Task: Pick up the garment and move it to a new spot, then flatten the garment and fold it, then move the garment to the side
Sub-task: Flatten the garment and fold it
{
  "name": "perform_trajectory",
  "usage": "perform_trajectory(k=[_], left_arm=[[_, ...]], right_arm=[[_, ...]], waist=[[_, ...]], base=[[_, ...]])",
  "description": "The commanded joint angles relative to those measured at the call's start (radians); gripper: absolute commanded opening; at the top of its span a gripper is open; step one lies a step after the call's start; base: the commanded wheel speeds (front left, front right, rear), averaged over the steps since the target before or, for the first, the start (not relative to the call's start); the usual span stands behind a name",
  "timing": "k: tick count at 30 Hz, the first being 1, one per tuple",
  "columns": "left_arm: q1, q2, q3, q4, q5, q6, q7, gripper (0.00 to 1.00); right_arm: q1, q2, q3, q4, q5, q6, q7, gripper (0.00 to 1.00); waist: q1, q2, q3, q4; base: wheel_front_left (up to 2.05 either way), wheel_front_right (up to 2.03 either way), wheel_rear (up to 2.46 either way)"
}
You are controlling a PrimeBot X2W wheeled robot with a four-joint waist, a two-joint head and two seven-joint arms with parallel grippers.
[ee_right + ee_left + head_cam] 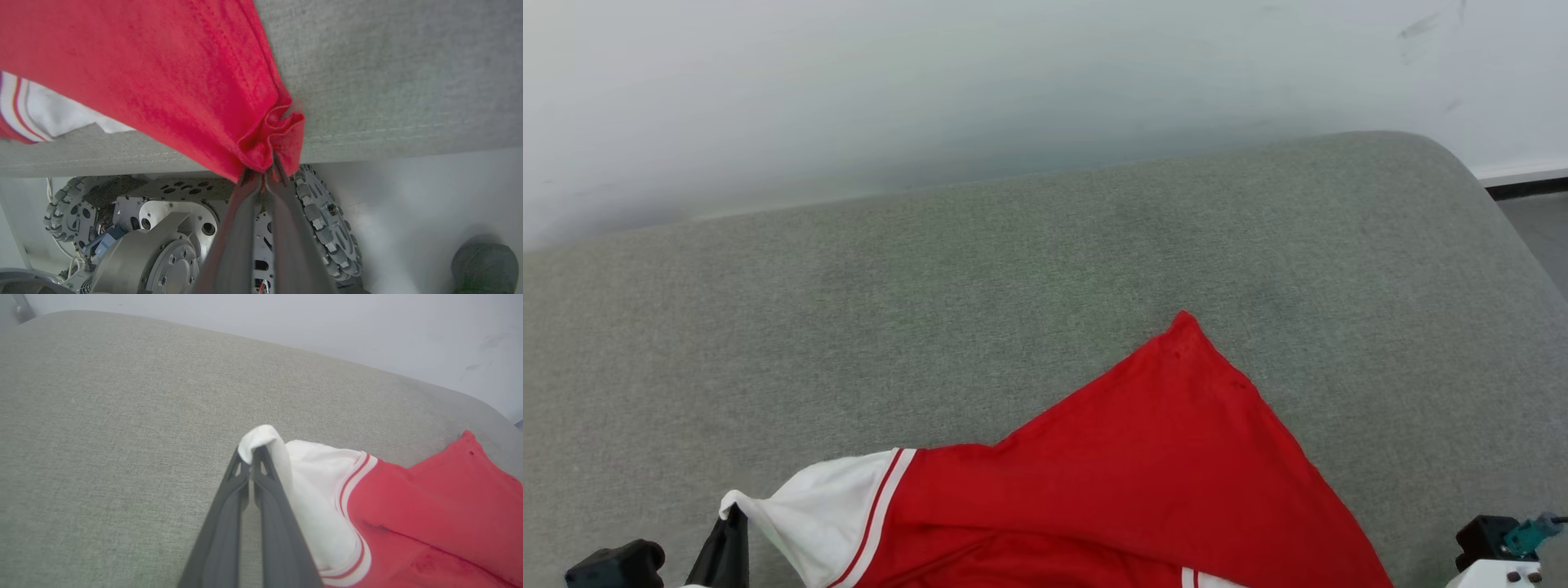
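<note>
The garment (1143, 457), a red jersey with white striped sleeves, lies across the near part of a grey-green cushion, one red corner pointing away from me. My left gripper (250, 452) is shut on the tip of a white sleeve (322, 498), and in the head view that gripper (734, 516) sits at the lower left. My right gripper (263, 168) is shut on a bunched red corner of the garment (171, 73) hanging past the cushion's front edge. The garment's near part runs off the bottom of the head view.
The grey-green cushion (931, 310) spreads wide behind and to both sides of the garment, with a pale wall (1013, 82) behind it. Its right end rounds off near a floor strip (1535, 220). Below the front edge stands my wheeled base (163, 228).
</note>
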Motion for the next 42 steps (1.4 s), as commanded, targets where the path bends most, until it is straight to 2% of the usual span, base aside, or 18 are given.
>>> perform_trajectory(k=[1, 4, 10, 13, 17, 22, 29, 31, 39, 40, 41, 42], left_arm=[[0.006, 0.003, 0.002, -0.005, -0.001, 0.007, 0.004, 0.00], [-0.006, 0.004, -0.003, -0.013, 0.002, 0.008, 0.010, 0.00], [-0.041, 0.007, -0.018, -0.027, 0.013, 0.010, 0.024, 0.00], [-0.071, 0.003, -0.031, -0.034, 0.020, 0.005, 0.025, 0.00], [-0.123, -0.012, -0.056, -0.034, 0.032, -0.008, 0.026, 0.00], [-0.192, -0.030, -0.095, -0.022, 0.052, -0.035, 0.019, 0.00], [-0.273, -0.071, -0.136, 0.013, 0.067, -0.071, -0.004, 0.00], [-0.292, -0.083, -0.146, 0.026, 0.067, -0.080, -0.010, 0.00], [-0.339, -0.112, -0.169, 0.072, 0.064, -0.110, -0.032, 0.00], [-0.348, -0.117, -0.171, 0.092, 0.061, -0.118, -0.041, 0.00], [-0.348, -0.118, -0.171, 0.096, 0.060, -0.121, -0.045, 0.00], [-0.349, -0.119, -0.170, 0.102, 0.058, -0.123, -0.046, 0.00]], right_arm=[[0.011, 0.018, -0.021, -0.031, -0.014, -0.001, -0.023, 1.00], [0.023, 0.072, -0.080, -0.093, -0.028, -0.001, -0.106, 1.00], [-0.062, 0.117, -0.136, -0.140, -0.058, 0.000, -0.447, 1.00], [-0.138, 0.140, -0.153, -0.088, -0.058, 0.000, -0.593, 1.00], [-0.274, 0.119, -0.141, 0.038, -0.049, -0.001, -0.670, 1.00], [-0.460, 0.040, -0.057, 0.191, -0.025, 0.000, -0.588, 1.00], [-0.674, -0.061, 0.119, 0.339, 0.020, -0.001, -0.275, 1.00], [-0.712, -0.070, 0.167, 0.363, 0.034, 0.000, -0.207, 1.00], [-0.749, -0.065, 0.279, 0.477, 0.096, -0.001, -0.084, 1.00], [-0.732, -0.051, 0.316, 0.536, 0.118, 0.000, -0.033, 0.43], [-0.730, -0.049, 0.327, 0.543, 0.122, 0.000, -0.031, 0.00], [-0.732, -0.047, 0.337, 0.548, 0.130, 0.000, -0.035, 0.00]], waist=[[0.0004, 0.0000, 0.000, -0.015], [0.0004, 0.0000, 0.008, -0.019], [0.0004, 0.0000, 0.029, 0.003], [0.0004, 0.0000, 0.048, 0.028], [0.0004, 0.0000, 0.079, 0.076], [0.0004, 0.0000, 0.133, 0.150], [0.0004, 0.0000, 0.193, 0.233], [0.0004, 0.0000, 0.209, 0.251], [0.0004, 0.0000, 0.248, 0.290], [0.0004, 0.0000, 0.251, 0.295], [0.0004, 0.0000, 0.250, 0.294], [0.0004, 0.0000, 0.248, 0.292]], base=[[0.00, 0.00, 0.00], [0.00, 0.00, 0.00], [0.00, 0.00, 0.00], [0.00, 0.00, 0.00], [0.00, 0.00, 0.00], [0.00, 0.00, 0.00], [0.00, 0.00, 0.00], [0.00, 0.00, 0.00], [0.00, 0.00, 0.00], [0.00, 0.00, 0.00], [0.00, 0.00, 0.00], [0.00, 0.00, 0.00]])
